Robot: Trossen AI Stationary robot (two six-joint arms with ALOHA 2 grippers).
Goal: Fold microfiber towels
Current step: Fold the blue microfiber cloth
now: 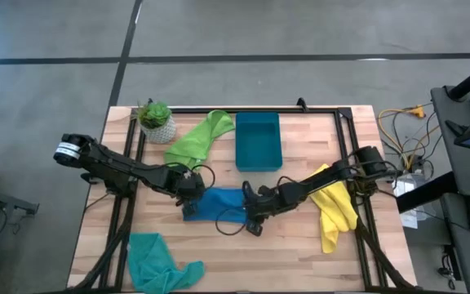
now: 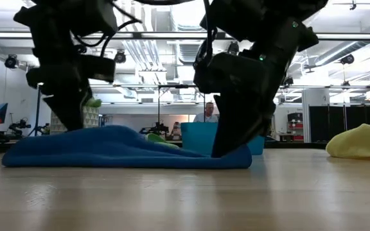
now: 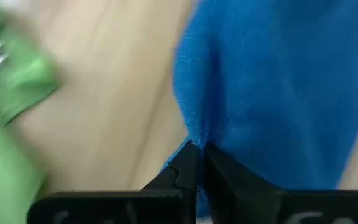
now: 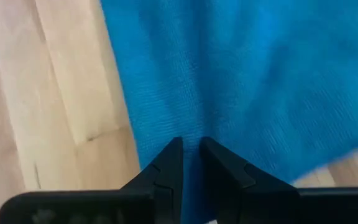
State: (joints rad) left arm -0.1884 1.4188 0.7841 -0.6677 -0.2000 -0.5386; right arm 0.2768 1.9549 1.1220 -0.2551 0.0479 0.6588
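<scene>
We saw the blue towel [image 1: 219,204] lying mid-table, just in front of the bin [image 1: 258,140]. The left gripper [image 1: 189,190] was clamped on its left edge and the right gripper [image 1: 251,214] pinched its right edge, both down at the tabletop.

You see two dark, matte arms built of blocky jointed segments, with thin black cables looping out behind each wrist. The left arm [image 1: 113,166] carries a pale silver-white ring at its far end, well back from its gripper.
</scene>
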